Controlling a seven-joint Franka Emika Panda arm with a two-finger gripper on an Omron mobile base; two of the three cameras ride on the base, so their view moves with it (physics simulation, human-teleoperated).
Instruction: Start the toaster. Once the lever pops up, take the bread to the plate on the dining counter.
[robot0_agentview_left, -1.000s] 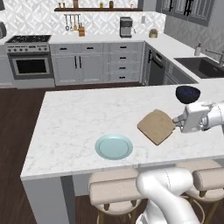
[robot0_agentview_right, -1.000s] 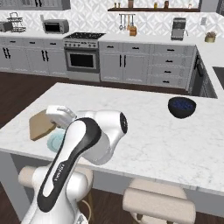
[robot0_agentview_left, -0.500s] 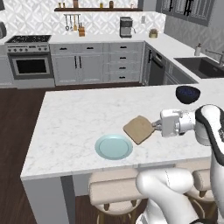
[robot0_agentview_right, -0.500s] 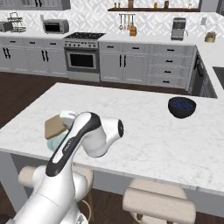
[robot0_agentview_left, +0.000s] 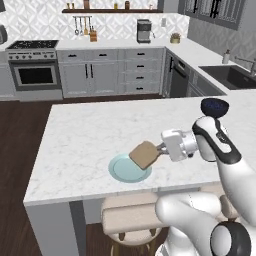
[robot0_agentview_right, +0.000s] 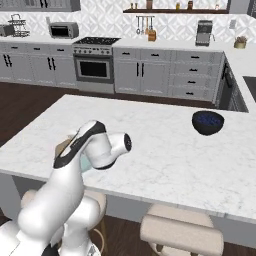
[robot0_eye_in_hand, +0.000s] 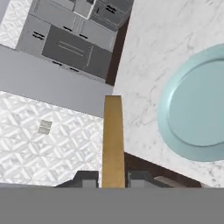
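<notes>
The tan bread (robot0_agentview_left: 145, 154) slice hangs tilted just above the right part of the pale blue-green plate (robot0_agentview_left: 121, 170), which lies near the front edge of the white marble dining counter (robot0_agentview_left: 90, 135). My gripper (robot0_agentview_left: 159, 149) is shut on the slice's right edge and reaches in from the right. In the hand view the bread (robot0_eye_in_hand: 113, 140) shows edge-on between the two fingertips (robot0_eye_in_hand: 89, 180), with the plate (robot0_eye_in_hand: 197, 109) off to the right of it. From the right base view my arm hides most of the plate (robot0_agentview_right: 86, 164) and the bread (robot0_agentview_right: 62, 146). The toaster is on the far counter, at the left edge of the right base view.
A dark blue bowl (robot0_agentview_left: 215, 106) stands on the counter behind my arm, also bowl (robot0_agentview_right: 208, 122). Beige stools (robot0_agentview_left: 131, 220) sit under the counter's front edge. Grey cabinets, a stove (robot0_agentview_left: 33, 70) and a coffee machine (robot0_agentview_left: 144, 31) line the far wall across the dark floor.
My gripper has carried the bread leftward along the counter, from well right of the plate to just over the plate's right part. The bowl and plate have not moved.
</notes>
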